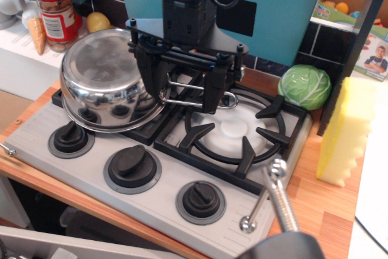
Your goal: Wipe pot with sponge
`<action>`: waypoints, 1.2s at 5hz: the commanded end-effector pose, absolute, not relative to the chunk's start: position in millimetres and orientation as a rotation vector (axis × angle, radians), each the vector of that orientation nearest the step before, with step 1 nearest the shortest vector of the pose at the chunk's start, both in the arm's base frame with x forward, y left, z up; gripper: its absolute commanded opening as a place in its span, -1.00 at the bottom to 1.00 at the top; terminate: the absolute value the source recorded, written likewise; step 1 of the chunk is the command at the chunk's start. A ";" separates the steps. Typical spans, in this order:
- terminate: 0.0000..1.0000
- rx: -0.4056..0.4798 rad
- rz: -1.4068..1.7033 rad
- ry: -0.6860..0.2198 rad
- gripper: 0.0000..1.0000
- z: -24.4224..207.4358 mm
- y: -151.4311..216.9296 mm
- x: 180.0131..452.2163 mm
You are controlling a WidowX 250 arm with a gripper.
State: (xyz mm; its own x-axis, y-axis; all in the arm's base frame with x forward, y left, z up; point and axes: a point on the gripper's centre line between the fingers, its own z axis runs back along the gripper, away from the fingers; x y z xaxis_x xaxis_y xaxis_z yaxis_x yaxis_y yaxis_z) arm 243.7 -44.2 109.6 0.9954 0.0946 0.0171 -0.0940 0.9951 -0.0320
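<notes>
The shiny steel pot point(106, 83) lies upside down and tilted on the left burner of the toy stove point(91, 180). Its wire-loop handle point(225, 96) points right over the grate. My black gripper point(183, 86) hangs over the handle just right of the pot's body, open, with its fingers wide apart on either side of the wire. One finger point(151, 72) is next to the pot's wall. The pale yellow sponge point(344, 130) stands on edge at the far right on the wooden counter, well away from the gripper.
A green cabbage point(305, 86) sits behind the right burner point(233, 128). A red-lidded jar point(54, 10), a toy ice-cream cone and a yellow fruit point(98, 21) stand at the back left. A blue bin point(273, 10) is behind the arm. Three knobs point(132, 167) line the stove front.
</notes>
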 end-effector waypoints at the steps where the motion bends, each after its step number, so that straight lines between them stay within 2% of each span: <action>1: -1.00 -0.031 0.094 -0.019 1.00 109.6 -44.2 243.7; 2: -1.00 -0.084 0.091 -0.026 1.00 127.0 -62.3 250.4; 3: -1.00 -0.194 0.079 -0.065 1.00 149.9 -84.9 267.1; 4: -1.00 -0.215 0.101 -0.113 1.00 156.6 -112.9 282.7; 5: -1.00 -0.269 0.107 -0.101 1.00 152.9 -142.0 306.1; 6: -1.00 -0.341 0.081 -0.082 1.00 143.2 -163.7 315.0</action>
State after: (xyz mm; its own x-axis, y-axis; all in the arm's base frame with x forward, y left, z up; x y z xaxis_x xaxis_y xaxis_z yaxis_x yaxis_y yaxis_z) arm 310.1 -164.2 119.4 0.9949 0.0995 0.0144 -0.0905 0.9484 -0.3039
